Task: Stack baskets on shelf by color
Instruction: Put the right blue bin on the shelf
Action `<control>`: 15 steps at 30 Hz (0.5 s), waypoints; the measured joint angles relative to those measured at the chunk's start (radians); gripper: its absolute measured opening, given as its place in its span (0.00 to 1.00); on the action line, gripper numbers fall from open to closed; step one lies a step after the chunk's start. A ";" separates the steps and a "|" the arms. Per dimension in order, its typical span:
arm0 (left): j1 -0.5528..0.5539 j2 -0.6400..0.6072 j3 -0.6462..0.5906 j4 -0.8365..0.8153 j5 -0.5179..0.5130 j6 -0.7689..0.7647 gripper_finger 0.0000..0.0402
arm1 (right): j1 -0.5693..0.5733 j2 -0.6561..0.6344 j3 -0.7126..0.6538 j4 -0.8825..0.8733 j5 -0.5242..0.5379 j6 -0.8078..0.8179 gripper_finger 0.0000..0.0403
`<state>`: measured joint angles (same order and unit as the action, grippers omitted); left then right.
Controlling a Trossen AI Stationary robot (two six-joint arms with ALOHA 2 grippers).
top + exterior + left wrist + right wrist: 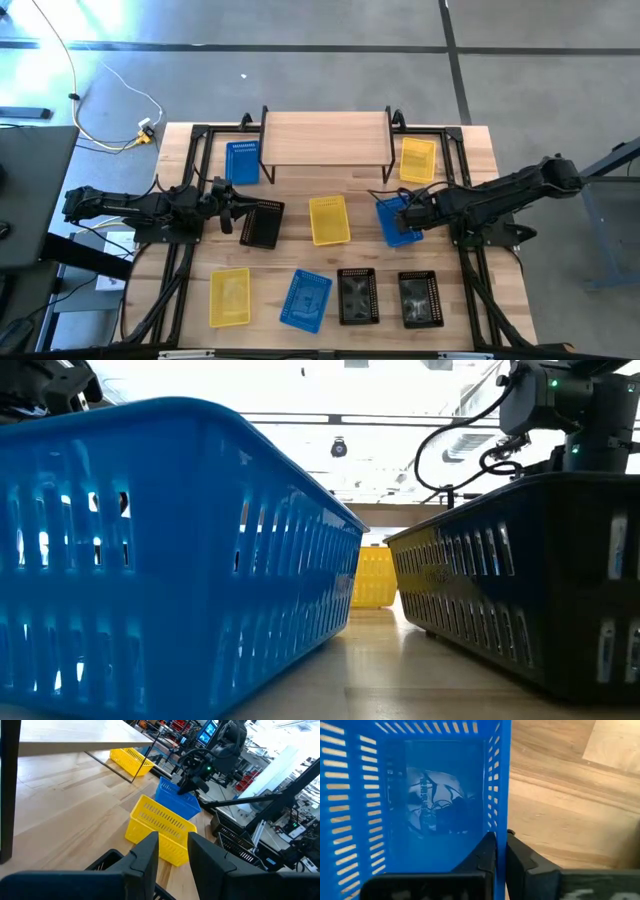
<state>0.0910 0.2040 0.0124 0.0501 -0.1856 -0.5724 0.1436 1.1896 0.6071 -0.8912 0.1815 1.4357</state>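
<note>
The shelf [325, 135] stands at the far middle; no basket is on its plank. A blue basket [243, 162] sits by its left legs and a yellow basket [417, 160] by its right. My left gripper [232, 209] is open at the left end of a black basket [263, 224]; I cannot tell whether it touches. My right gripper [411, 213] is shut on a blue basket [398, 221]. A yellow basket [329, 220] lies between them. Near the front edge lie a yellow [230, 296], a blue [306, 298] and two black baskets [357, 296] [420, 298]. My right gripper [501, 857] pinches the blue basket's side wall at its rim [502, 827], on the side facing the table's right edge. One finger [487, 855] is inside the basket and the other outside. The fingers come from above, slanting in from the right. Whether the basket is lifted clear does not show.
Black frame rails [190, 180] run along both sides of the table, and the arms reach in over them. In the low view the front blue basket [170, 560] and a black basket [530, 580] fill the foreground. Bare wood lies in front of the shelf [300, 185].
</note>
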 joint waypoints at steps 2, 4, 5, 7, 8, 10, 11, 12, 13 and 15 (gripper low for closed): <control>0.000 0.000 0.000 0.000 0.000 0.000 0.23 | 0.000 0.000 0.006 -0.005 -0.004 0.003 0.04; 0.000 0.000 0.000 0.000 0.000 0.000 0.23 | 0.000 0.000 0.028 -0.006 -0.003 -0.008 0.02; 0.000 0.000 0.000 0.000 0.000 0.000 0.23 | 0.000 0.000 0.043 -0.006 0.000 -0.022 0.01; 0.000 0.000 0.000 0.000 0.000 0.000 0.23 | 0.000 0.000 0.079 -0.018 0.006 -0.029 0.01; 0.000 0.000 0.000 0.000 0.000 0.000 0.23 | 0.000 0.000 0.099 -0.026 0.012 -0.038 0.01; 0.000 0.000 0.000 0.000 0.000 0.000 0.23 | 0.000 0.000 0.146 -0.039 0.028 -0.066 0.01; 0.000 0.000 0.000 0.000 0.000 0.000 0.23 | 0.000 0.000 0.168 -0.044 0.041 -0.078 0.01; 0.000 0.000 0.000 0.000 0.000 0.000 0.23 | 0.000 0.000 0.194 -0.053 0.056 -0.087 0.01; 0.000 0.000 0.000 0.000 0.000 0.000 0.23 | 0.000 0.000 0.220 -0.060 0.071 -0.102 0.01; 0.000 0.000 0.000 0.000 0.000 0.000 0.23 | -0.008 0.000 0.276 -0.065 0.097 -0.141 0.00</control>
<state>0.0907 0.2042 0.0124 0.0502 -0.1856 -0.5720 0.1358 1.1900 0.8831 -0.9559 0.2785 1.2949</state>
